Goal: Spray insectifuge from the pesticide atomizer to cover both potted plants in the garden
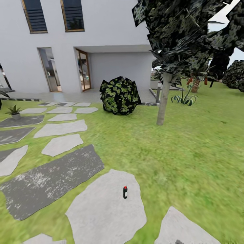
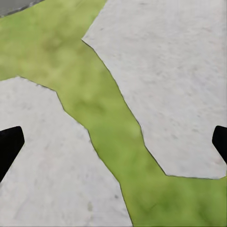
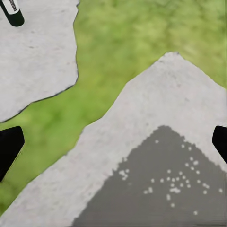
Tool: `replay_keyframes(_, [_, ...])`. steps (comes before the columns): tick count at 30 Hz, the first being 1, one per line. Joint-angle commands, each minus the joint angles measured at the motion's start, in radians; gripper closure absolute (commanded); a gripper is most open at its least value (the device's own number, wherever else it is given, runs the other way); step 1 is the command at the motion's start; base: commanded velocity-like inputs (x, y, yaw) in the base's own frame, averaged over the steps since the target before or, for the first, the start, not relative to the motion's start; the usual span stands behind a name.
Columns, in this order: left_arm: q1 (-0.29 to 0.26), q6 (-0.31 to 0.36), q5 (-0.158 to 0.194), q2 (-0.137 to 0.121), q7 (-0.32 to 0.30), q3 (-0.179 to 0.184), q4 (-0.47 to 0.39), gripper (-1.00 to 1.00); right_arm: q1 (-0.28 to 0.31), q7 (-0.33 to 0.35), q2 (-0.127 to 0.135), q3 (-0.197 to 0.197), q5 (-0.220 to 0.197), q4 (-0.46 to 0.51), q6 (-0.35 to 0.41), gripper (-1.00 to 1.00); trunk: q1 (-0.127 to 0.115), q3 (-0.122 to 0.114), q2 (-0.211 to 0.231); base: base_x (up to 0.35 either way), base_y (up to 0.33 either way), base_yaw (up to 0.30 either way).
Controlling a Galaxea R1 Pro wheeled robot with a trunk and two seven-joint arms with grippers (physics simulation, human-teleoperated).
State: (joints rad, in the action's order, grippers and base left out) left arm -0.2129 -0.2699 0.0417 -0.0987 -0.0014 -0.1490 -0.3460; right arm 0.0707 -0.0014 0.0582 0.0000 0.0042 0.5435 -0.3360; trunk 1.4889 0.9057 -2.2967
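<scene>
Grey slab (image 1: 101,217): pesticide atomizer (image 1: 125,192) is standing upright on it, untouched.
Handling: likely light, rigid, tippable; grasping its dark body looks best.
Left gripper (image 2: 113,142): fingers spread apart, holding nothing.
Right gripper (image 3: 113,142): fingers spread apart, holding nothing.

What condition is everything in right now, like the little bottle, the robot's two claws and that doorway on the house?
pesticide atomizer: standing upright on a pale stone slab, untouched.
left gripper: open, empty, over slabs and grass.
right gripper: open, empty, the atomizer lying ahead of it.
small potted plant: upright beside the paving, far left.
house door: open.
</scene>
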Motion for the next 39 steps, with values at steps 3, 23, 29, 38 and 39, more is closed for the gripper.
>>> replay_keyframes(3, [0.000,-0.003,0.004,0.000,0.000,0.000,0.001,-1.00,0.001,0.000,0.000,0.000,0.000,0.000,-0.003,-1.00,0.000,0.001,0.000,0.093,0.301,-0.272])
replay_keyframes(23, [0.000,-0.003,0.004,-0.001,0.000,0.000,0.001,-1.00,0.001,0.000,0.000,0.000,0.000,0.000,-0.003,-1.00,0.000,0.001,0.000,0.079,0.281,-0.272])
replay_keyframes(29, [0.000,-0.003,0.004,-0.001,0.000,0.000,0.001,-1.00,0.000,0.000,0.000,0.000,0.000,0.000,-0.003,-1.00,0.000,0.001,0.000,0.002,0.043,-0.272])
replay_keyframes(38, [0.000,-0.003,0.004,0.000,0.000,0.000,0.001,-1.00,0.001,0.000,0.000,0.000,0.000,0.000,-0.003,-1.00,0.000,0.001,0.000,0.000,0.002,-0.272])
replay_keyframes(39, [0.000,-0.003,0.004,0.000,0.000,0.000,0.001,-1.00,0.001,0.000,0.000,0.000,0.000,0.000,-0.003,-1.00,0.000,0.001,0.000,0.000,0.000,-0.272])
